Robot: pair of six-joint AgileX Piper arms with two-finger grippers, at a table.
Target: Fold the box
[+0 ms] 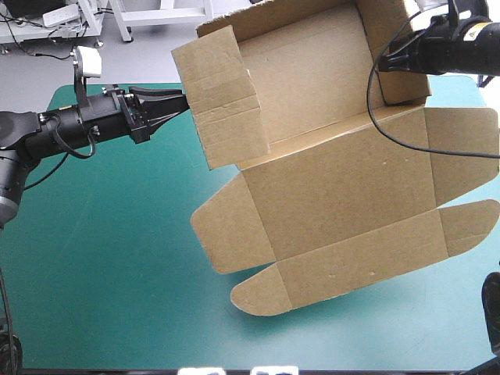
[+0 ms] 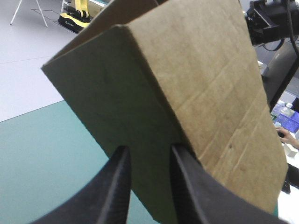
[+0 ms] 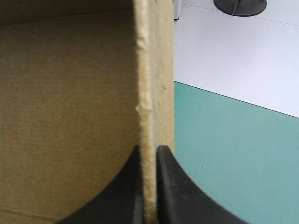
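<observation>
1. The box (image 1: pixel 336 180), a cut sheet of brown corrugated board, is seen from the centre of the teal-green cover (image 1: pixel 101 258) out toward 1 o'clock, its far half tilted up.
2. A tray is formed at that far half. The left wall (image 1: pixel 223 98) is raised at 10 o'clock of the box and the right wall (image 1: pixel 394 47) at 1 o'clock, with a flat floor panel between them.
3. The near half is spread open as a broad panel, with a narrow strip at 6 o'clock. Round-ended tabs (image 1: pixel 258 293) are seen at 7 and 3 o'clock. Whether this half touches the cover cannot be told.
4. The left gripper (image 1: pixel 186 101) is set at 9 o'clock of the box. Its black fingers are part open at the left wall, whose matt outer face is crossed by parallel score lines.
5. The right gripper (image 1: pixel 383 62) is set at 1 o'clock. Its fingers are pressed almost together on the right wall's raw, slightly ragged cut edge.
6. The cover is shown as smooth and even around the box
</observation>
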